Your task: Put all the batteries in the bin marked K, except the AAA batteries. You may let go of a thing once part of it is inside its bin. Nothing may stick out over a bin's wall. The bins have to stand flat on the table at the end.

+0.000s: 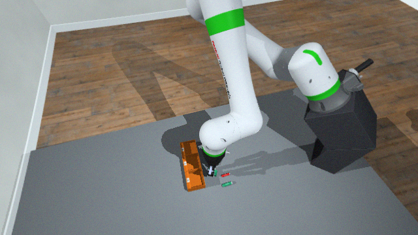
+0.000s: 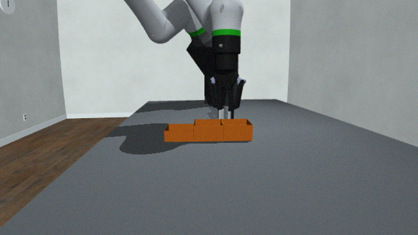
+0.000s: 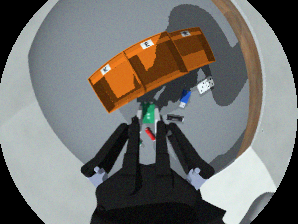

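The white arm reaches steeply down, its end effector [image 2: 225, 112] pointing at the table with fingers narrowly closed.

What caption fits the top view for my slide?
Claw shut on a green battery beside the orange bins; red and green batteries lie nearby.
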### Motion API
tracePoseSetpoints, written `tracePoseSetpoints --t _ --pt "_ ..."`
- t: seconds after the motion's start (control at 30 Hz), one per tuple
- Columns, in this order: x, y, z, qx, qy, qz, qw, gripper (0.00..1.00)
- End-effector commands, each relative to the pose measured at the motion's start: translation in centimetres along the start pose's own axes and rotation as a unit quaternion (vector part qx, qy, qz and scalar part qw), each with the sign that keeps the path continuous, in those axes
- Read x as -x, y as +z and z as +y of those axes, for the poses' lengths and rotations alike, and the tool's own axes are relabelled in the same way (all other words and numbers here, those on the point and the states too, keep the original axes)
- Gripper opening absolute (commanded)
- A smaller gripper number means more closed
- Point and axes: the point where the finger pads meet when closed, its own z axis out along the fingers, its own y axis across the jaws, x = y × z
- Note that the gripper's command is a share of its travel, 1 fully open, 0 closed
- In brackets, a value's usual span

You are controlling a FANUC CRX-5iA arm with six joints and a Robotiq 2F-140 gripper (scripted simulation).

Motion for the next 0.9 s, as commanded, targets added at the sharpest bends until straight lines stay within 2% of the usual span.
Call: tracePoseSetpoints --t 0.0,0.63,0.87 --pt "0.0 -0.3 0.0 0.0 0.0 0.0 1.0 0.13" --pt "0.0 -6.0 0.0 0.0 0.0 0.0 1.0 0.13" --pt "0.0 -6.0 0.0 0.0 0.0 0.0 1.0 0.13"
